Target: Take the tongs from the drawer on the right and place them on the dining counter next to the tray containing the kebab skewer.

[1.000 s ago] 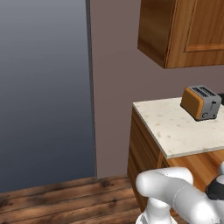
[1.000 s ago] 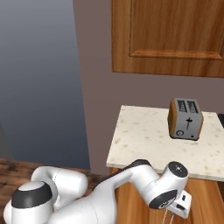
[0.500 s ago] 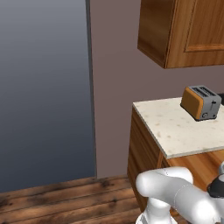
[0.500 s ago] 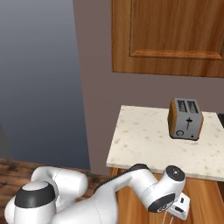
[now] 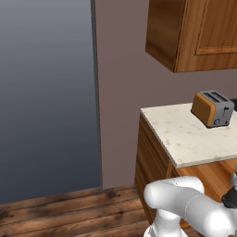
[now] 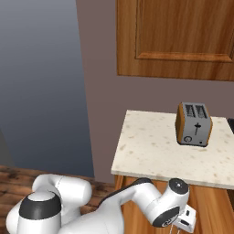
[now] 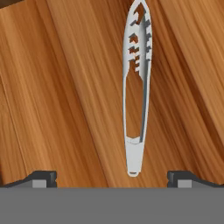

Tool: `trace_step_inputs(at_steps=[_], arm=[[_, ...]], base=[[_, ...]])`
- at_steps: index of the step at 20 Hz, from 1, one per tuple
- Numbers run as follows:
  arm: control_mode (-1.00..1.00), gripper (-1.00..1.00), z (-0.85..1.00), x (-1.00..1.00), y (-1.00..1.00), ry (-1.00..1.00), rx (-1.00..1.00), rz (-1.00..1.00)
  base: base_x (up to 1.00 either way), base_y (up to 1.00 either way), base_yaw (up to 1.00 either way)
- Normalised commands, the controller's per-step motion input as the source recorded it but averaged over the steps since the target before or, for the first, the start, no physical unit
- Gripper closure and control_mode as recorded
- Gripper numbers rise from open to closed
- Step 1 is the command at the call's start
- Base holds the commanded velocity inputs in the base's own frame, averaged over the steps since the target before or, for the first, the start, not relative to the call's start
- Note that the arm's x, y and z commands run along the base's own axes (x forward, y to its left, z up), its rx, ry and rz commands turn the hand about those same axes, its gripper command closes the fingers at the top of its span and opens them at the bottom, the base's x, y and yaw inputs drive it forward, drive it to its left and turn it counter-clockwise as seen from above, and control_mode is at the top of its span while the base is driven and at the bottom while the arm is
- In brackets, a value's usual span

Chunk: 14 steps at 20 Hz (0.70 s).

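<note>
In the hand view, the tongs (image 7: 137, 87) are lying flat on the medium-brown wood floor of the drawer (image 7: 65, 100). They are long and slim, silver-grey, and running up and down the view. Their scalloped, slotted tips are pointing toward the top edge, and their joined, rounded end is sitting near the bottom. The gripper (image 7: 113, 177) is hovering over them with its jaws spread wide apart and holding nothing. One dark fingertip is showing at the lower left, the other at the lower right. The joined end of the tongs is lying between the two fingertips, closer to the right one and touching neither.

In the base views, the white arm is reaching down low in front of a wooden base cabinet (image 5: 152, 162). A pale speckled countertop (image 6: 151, 146) is sitting on that cabinet, ending beside a plain brownish wall. An orange and grey toaster (image 6: 194, 124) is standing upright on the countertop, toward its back edge and well away from its left end. A wooden wall cabinet (image 6: 176, 39) is hanging above it. Dark wooden floorboards (image 5: 60, 213) are showing at the lower left.
</note>
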Motion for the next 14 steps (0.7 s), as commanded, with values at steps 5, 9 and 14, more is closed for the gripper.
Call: trace_step_inputs(at_steps=[5,9,14], arm=[[-1.00,-1.00,-0.28,0.00,0.00,0.00,-0.04,0.00],[-1.00,-1.00,-0.25,0.00,0.00,0.00,-0.03,0.00],[-1.00,-1.00,-0.20,0.00,0.00,0.00,-0.01,0.00]], base=[[0.00,0.00,0.00],[0.00,0.00,0.00],[0.00,0.00,0.00]])
